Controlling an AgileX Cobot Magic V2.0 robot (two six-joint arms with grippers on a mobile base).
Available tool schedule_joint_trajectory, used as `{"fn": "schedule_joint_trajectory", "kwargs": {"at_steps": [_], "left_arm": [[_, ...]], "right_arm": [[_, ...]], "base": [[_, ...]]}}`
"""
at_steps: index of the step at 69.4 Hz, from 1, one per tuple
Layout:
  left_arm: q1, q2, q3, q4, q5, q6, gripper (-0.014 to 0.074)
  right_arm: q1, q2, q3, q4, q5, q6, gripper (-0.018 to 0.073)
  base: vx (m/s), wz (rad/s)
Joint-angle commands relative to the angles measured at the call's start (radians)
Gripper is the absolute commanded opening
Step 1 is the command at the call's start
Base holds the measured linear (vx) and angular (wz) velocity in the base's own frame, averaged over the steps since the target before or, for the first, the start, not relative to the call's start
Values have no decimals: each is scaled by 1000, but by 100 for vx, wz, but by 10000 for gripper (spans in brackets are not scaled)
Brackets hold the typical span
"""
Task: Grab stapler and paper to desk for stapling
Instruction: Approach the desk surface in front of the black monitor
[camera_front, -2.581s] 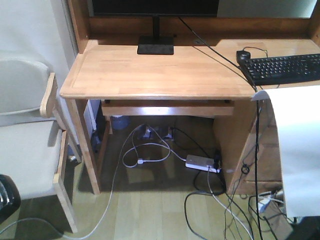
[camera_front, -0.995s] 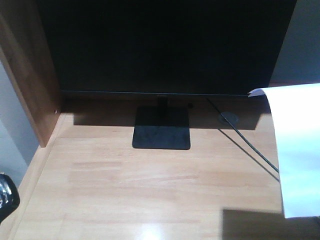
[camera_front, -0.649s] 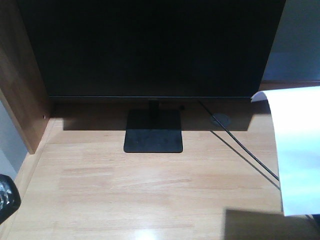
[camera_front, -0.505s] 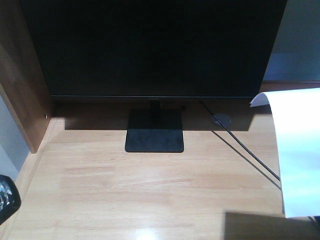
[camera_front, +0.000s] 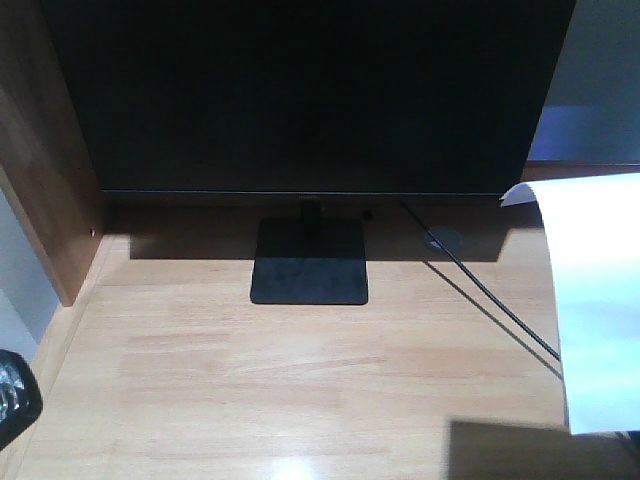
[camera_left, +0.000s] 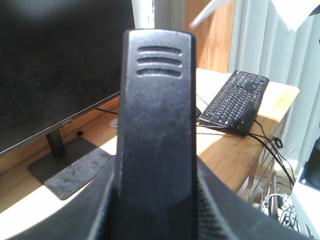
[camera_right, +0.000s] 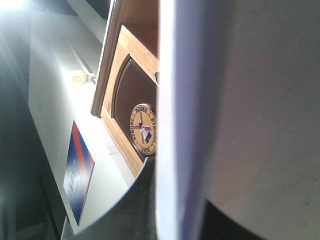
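Two end effectors loaded: left end effector (camera_left: 157, 220) clenched on stapler (camera_left: 157, 125) at front-left edge of counter (camera_front: 250, 370), facing monitor (camera_front: 300, 90); right end effector (camera_right: 180, 225) grasping paper (camera_front: 595, 300), sheet upright above counter's right side, keyboard (camera_left: 235, 100) farther right

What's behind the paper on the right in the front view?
The paper covers the desk's right side. A cable runs from the monitor and vanishes behind the paper's edge. The rest is hidden there; the left wrist view shows a keyboard on that side.
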Motion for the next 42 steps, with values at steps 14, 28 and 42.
{"fn": "schedule_joint_trajectory", "kwargs": {"at_steps": [14, 28, 42], "left_arm": [[-7, 14, -28, -27, -114, -2, -6], [-7, 14, -28, -27, -114, -2, -6], [-7, 14, -28, -27, -114, -2, -6]], "right_arm": [[-2, 12, -31, -5, -48, -5, -6], [-2, 12, -31, -5, -48, -5, -6], [-2, 12, -31, -5, -48, -5, -6]], "base": [[0, 0], [0, 0], [0, 0]]}}
